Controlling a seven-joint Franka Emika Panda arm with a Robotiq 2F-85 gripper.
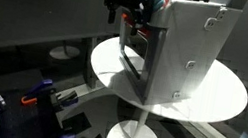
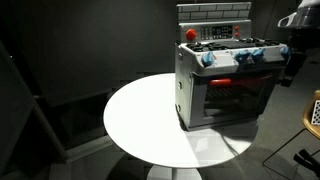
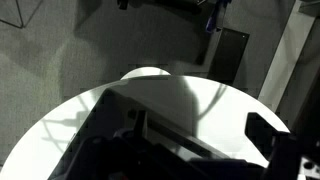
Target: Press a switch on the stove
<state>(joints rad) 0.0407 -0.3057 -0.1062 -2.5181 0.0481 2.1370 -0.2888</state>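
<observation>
Small boxy silver-grey metal toy stove (image 2: 225,90) upright on round white pedestal table (image 2: 140,115), set toward 1 edge. Dark-windowed oven door (image 2: 236,102) under a red strip (image 2: 236,82), row of blue knobs (image 2: 208,59) along the front lip, 1 red button-like control (image 2: 190,35) higher up at a corner of the back panel. Black Robotiq gripper (image 1: 123,13) high at the stove's front top edge, near the control row, apparently not touching; caught also at the frame edge in an exterior view (image 2: 289,62). Fingers parted, with a wide gap between them. Wrist view mostly dark silhouettes over white tabletop, no switch legible there. Step in hand, by judgement: final approach to a switch. To do it well: bring the fingers together first, so 1 blunt tip meets 1 control only. Line up square on the chosen switch, not between 2 neighbours. Press along the switch's own travel, short and slow. Light toy on a smooth top likely to slide or tip under a sideways shove, so direct force down into the table where possible. Stop at first give, then lift straight off.
</observation>
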